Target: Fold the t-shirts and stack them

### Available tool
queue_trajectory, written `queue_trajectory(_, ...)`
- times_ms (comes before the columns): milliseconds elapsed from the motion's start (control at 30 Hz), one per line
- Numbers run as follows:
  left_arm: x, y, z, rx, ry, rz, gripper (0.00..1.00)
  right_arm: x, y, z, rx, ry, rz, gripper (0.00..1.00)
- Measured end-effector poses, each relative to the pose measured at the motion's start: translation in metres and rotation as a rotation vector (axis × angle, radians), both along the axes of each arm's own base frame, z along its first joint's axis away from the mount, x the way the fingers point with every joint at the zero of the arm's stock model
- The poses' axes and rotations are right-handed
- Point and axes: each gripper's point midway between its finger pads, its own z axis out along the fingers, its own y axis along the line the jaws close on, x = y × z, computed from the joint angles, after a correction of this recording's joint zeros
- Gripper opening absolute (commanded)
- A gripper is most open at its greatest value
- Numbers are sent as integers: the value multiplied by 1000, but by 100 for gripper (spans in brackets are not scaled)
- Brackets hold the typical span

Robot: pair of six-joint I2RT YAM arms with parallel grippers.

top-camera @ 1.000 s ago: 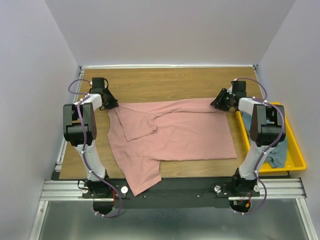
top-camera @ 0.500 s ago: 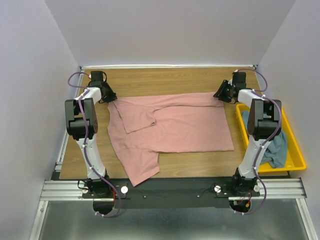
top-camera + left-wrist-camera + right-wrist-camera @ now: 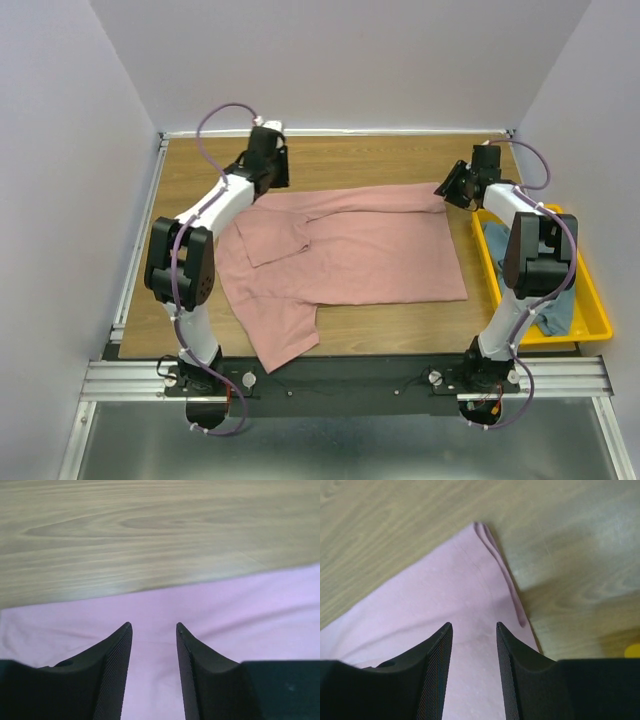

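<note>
1. A dusty-pink t-shirt (image 3: 360, 255) lies spread across the middle of the wooden table (image 3: 350, 160), its long side running left to right between the two arms.
2. Near the shirt's left end a flap of cloth is folded back onto the body. A further tongue of pink cloth stretches toward the near edge of the table, ending by the black rail.
3. The left gripper (image 3: 270, 178) reaches out to the far edge of the pink shirt, left of centre. In the left wrist view its dark ribbed fingers (image 3: 115, 670) stand spread with nothing between them. Pink cloth lies below them and bare wood beyond.
4. The right gripper (image 3: 452, 190) hangs at the shirt's far right corner. The right wrist view shows its jaws parted and empty over that corner, where the cloth's edge is rolled into a narrow ridge. Whether the fingertips touch the cloth cannot be told.
5. A blue-grey t-shirt (image 3: 555, 305) sits crumpled in a yellow bin (image 3: 597, 310) at the table's right side, just beside the right arm and apart from the pink shirt.
</note>
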Motion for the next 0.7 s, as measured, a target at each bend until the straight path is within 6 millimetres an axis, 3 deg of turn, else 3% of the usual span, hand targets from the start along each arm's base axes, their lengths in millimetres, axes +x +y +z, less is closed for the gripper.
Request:
queue_trajectory(133, -24, -60, 2, 106, -32, -189, 46, -14, -1, -17, 10, 60, -31, 48)
queue_trajectory(300, -38, -100, -15, 198, -18, -313, 39, -17, -1, -20, 17, 75, -43, 48)
queue_trajectory(700, -61, -152, -63, 311, 66, -488, 31, -17, -2, -20, 18, 77, -56, 48)
